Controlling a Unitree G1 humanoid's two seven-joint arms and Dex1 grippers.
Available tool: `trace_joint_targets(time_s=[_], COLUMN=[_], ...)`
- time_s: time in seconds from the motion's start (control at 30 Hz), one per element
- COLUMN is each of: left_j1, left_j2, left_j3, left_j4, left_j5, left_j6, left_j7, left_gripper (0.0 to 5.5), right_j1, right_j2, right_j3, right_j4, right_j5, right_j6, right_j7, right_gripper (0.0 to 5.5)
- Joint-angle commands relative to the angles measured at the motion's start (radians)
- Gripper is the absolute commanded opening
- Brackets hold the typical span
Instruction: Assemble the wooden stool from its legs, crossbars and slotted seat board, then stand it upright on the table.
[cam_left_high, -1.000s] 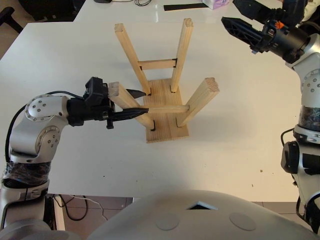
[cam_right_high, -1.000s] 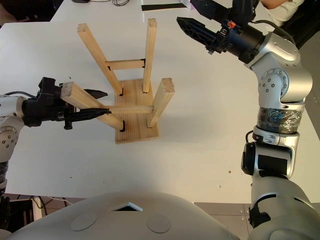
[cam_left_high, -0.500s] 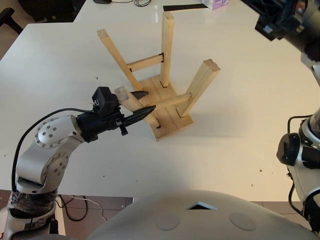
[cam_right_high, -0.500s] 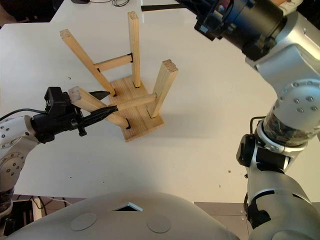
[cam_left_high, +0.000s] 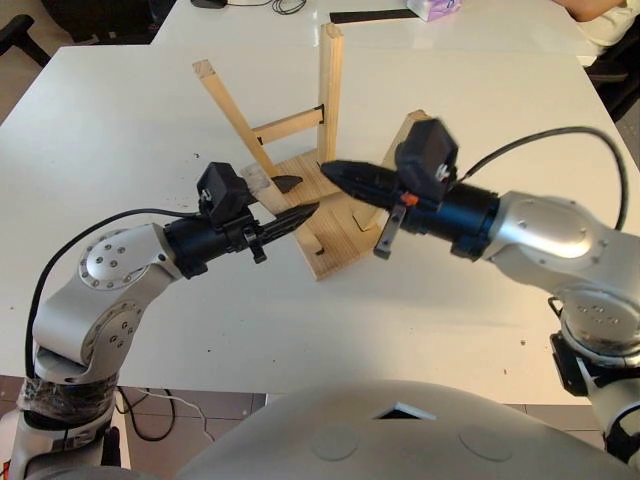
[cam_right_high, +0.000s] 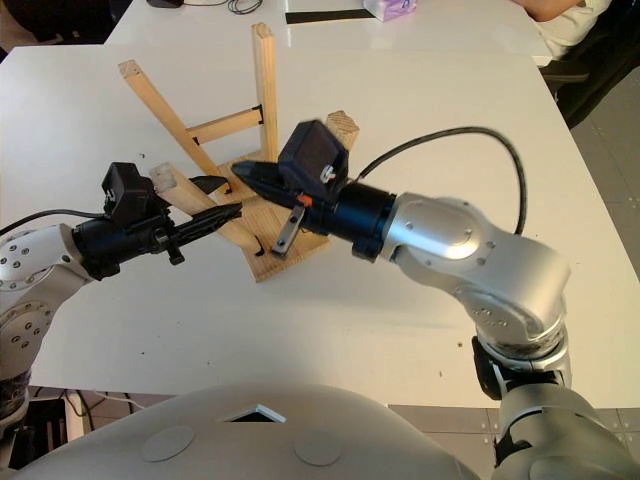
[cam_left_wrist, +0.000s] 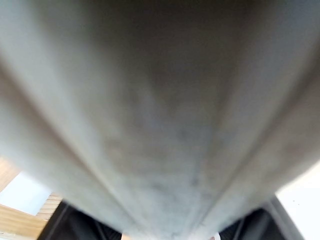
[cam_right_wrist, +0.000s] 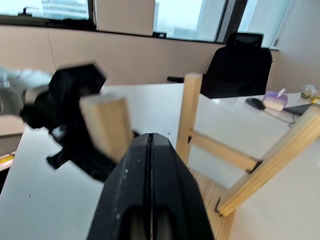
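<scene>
Clamping near leg of upturned stool, left tool, right tool pinched beside

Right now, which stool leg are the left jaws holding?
The near-left leg, the stubby-looking one nearest the robot's left side; the other three legs stand ungripped.
</scene>
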Motion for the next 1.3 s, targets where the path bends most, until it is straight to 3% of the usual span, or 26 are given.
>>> trace_joint_targets(time_s=[0.03,0.6,0.73,0.9,1.13,1.3], left_j1=[0.011,0.054,0.058,0.101,0.141,0.151], left_j2=[0.010,0.012,0.021,0.017,0.008,0.006], left_j3=[-0.039,-0.061,-0.049,-0.030,-0.029,-0.036], left_j4=[0.010,-0.025,-0.027,-0.019,0.001,0.002], left_j5=[0.007,-0.010,-0.016,-0.012,0.000,0.009], left_j6=[0.082,0.086,0.087,0.058,0.015,0.003], left_j7=[0.030,0.027,0.022,0.007,-0.005,-0.004], left_gripper=[2.04,2.04,2.04,2.04,2.04,2.04], right_j1=[0.039,0.133,0.129,0.077,0.191,0.175], right_j2=[-0.012,0.005,0.022,0.174,0.030,0.073], right_j3=[0.065,0.278,0.267,0.114,0.291,0.251], right_j4=[-0.011,0.120,0.111,0.099,0.145,0.123], right_j5=[-0.103,-0.492,-0.513,-0.448,-0.606,-0.602], right_j6=[-0.025,-0.127,-0.117,-0.153,-0.131,-0.130], right_j7=[0.004,0.058,0.071,0.030,0.086,0.092], right_gripper=[0.00,0.00,0.00,0.00,0.00,0.00])
